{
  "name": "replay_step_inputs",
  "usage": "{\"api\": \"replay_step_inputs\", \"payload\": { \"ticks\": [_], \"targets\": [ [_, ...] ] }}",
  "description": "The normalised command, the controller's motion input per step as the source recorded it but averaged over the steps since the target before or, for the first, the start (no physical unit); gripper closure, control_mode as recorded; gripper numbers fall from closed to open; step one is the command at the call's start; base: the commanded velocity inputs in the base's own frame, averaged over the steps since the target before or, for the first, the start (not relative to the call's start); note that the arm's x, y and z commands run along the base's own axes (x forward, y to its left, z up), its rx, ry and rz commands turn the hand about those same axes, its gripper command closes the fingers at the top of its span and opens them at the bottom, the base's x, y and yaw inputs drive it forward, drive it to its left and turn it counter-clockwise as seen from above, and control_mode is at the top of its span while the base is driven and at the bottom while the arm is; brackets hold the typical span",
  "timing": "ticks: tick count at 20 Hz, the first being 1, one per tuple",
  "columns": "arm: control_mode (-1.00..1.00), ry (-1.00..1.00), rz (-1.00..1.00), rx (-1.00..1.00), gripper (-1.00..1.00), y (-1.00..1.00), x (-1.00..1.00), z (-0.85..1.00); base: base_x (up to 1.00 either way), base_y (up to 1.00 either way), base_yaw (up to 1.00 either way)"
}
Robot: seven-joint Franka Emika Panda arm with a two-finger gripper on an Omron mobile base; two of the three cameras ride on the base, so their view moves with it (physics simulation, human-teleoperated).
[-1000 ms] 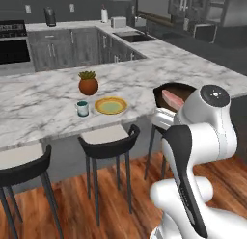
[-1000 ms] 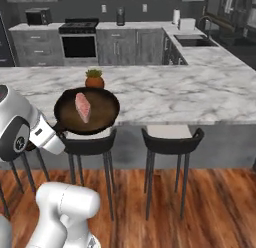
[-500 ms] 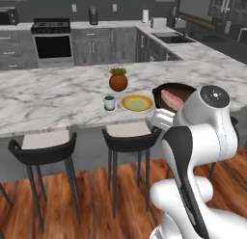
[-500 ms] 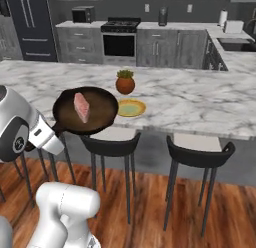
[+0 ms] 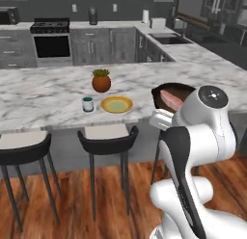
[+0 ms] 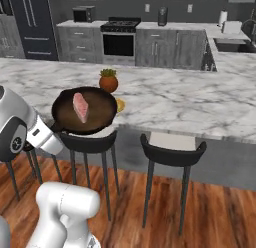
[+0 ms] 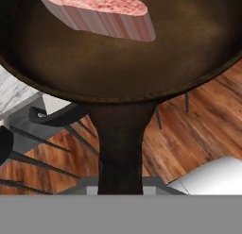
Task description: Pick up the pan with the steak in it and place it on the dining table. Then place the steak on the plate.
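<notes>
The dark round pan [image 6: 97, 117] hangs level in the air in front of the dining table's [image 5: 38, 96] near edge, above the stools. The pinkish-red steak [image 6: 80, 106] lies inside it, also seen as the steak [image 7: 104, 11] close up and the steak [image 5: 170, 99] behind my arm. My gripper [image 7: 120, 181] is shut on the pan's short handle [image 7: 120, 143]; its fingertips show on either side of the handle. The plate [image 5: 116, 104], yellow-rimmed with a pale green centre, sits on the table left of the pan [image 5: 166, 88]. In the right base view the pan covers most of the plate [image 6: 120, 105].
A teal-and-white mug [image 5: 88, 104] stands just left of the plate, a terracotta plant pot [image 5: 101, 82] behind it. Dark stools [image 5: 107, 137] [image 6: 172, 152] line the table's overhang. Grey cabinets, a stove [image 5: 50, 40] and a sink [image 5: 169, 39] lie beyond.
The whole picture has shifted sideways in both base views, so the base has moved along the table. The pan with the steak stays held the same way relative to the arm.
</notes>
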Motion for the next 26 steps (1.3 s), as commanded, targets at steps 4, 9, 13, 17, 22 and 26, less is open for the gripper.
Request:
{"api": "replay_step_inputs", "payload": {
  "ticks": [4, 9, 13, 17, 22, 26],
  "targets": [
    [1.0, 0.0, 0.0, 0.0, 1.0, 0.0, 0.0, 0.0, 0.25, -0.74, 0.12],
    [1.0, 0.0, 0.0, 0.0, 1.0, 0.0, 0.0, 0.0, 0.63, -0.15, 0.08],
    [1.0, 0.0, 0.0, 0.0, 1.0, 0.0, 0.0, 0.0, 0.85, 0.0, 0.05],
    [1.0, 0.0, 0.0, 0.0, 1.0, 0.0, 0.0, 0.0, 0.79, -0.15, 0.08],
    [1.0, 0.0, 0.0, 0.0, 1.0, 0.0, 0.0, 0.0, 0.38, -0.5, 0.07],
    [1.0, 0.0, 0.0, 0.0, 1.0, 0.0, 0.0, 0.0, 0.0, -0.11, 0.02]
  ]
}}
